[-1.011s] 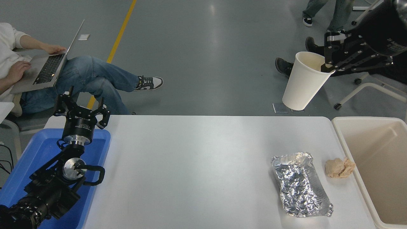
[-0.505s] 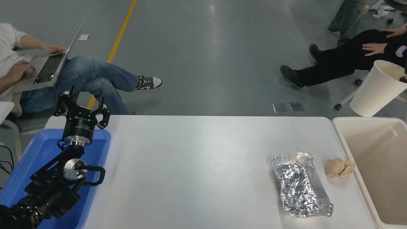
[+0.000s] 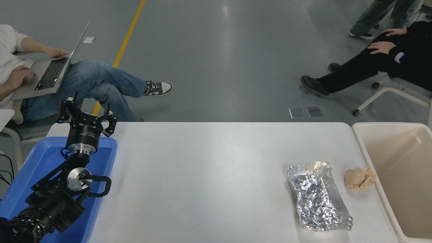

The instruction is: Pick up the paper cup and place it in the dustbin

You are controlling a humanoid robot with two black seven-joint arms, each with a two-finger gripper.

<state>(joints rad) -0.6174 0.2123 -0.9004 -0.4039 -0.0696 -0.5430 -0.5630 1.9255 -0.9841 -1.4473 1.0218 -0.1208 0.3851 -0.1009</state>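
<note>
The beige dustbin [image 3: 371, 158] stands at the table's right edge; the part of its inside that shows holds nothing. The paper cup is out of view. My right arm and gripper are out of view too. My left gripper [image 3: 86, 113] is parked at the lower left above the blue tray [image 3: 40, 158], with its fingers spread open and nothing in it.
A crumpled foil container [image 3: 317, 195] and a crumpled tan paper ball [image 3: 359, 178] lie on the white table [image 3: 202, 175] near the dustbin. One person sits with a laptop at the far left, another in black at the far right.
My right gripper carried the paper cup to the right, above the dustbin's far end, and both have left the picture. The left arm has not moved.
</note>
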